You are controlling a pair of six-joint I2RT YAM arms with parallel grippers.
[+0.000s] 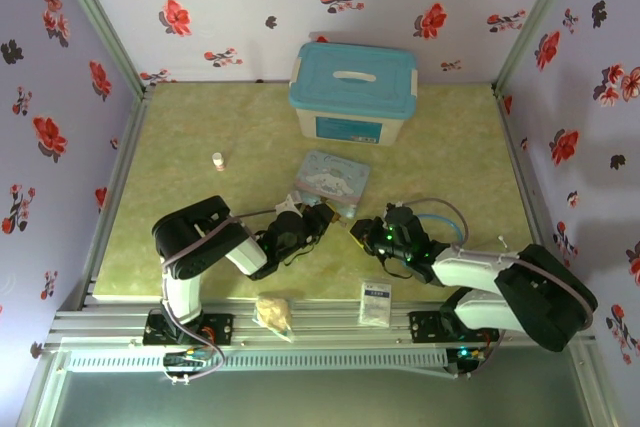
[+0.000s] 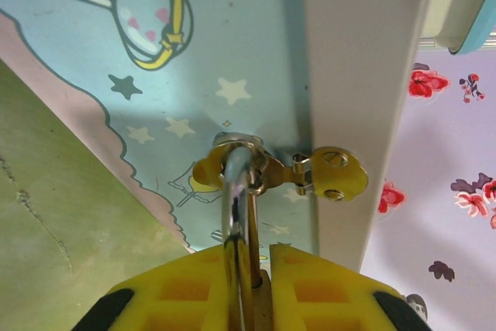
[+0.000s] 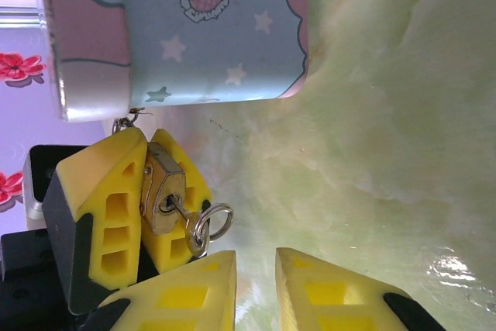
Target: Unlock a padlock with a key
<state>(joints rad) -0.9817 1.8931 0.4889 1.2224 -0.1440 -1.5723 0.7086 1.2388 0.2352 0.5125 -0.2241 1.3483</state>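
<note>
The left end effector [image 3: 151, 146] is pressed together on the padlock [image 3: 159, 191], its two yellow fingers [image 3: 108, 207] clamping the small brass body from either side just below the lower edge of the pastel cartoon tin [image 3: 217, 29]. From the left wrist view, the silver shackle [image 2: 235, 191] runs up out of the grip and threads through the yellow latch [image 2: 333, 174] on the side of the tin, so the padlock hangs at the tin, off the green tabletop [image 3: 387, 114]. The key [image 3: 177, 208] sits pushed into the keyhole on the padlock's exposed face, and its round ring [image 3: 211, 222] dangles from it, close to one finger of the right end effector [image 3: 256, 284]. That end effector is spread, with bare tabletop showing between its fingers and nothing pinched; it sits just beside the key and the ring. In the top view both arms meet in front of the tin near the middle of the tabletop, with a blue-lidded storage box [image 1: 352, 92] behind the tin and a small white bottle [image 1: 218, 160] off to the left
</note>
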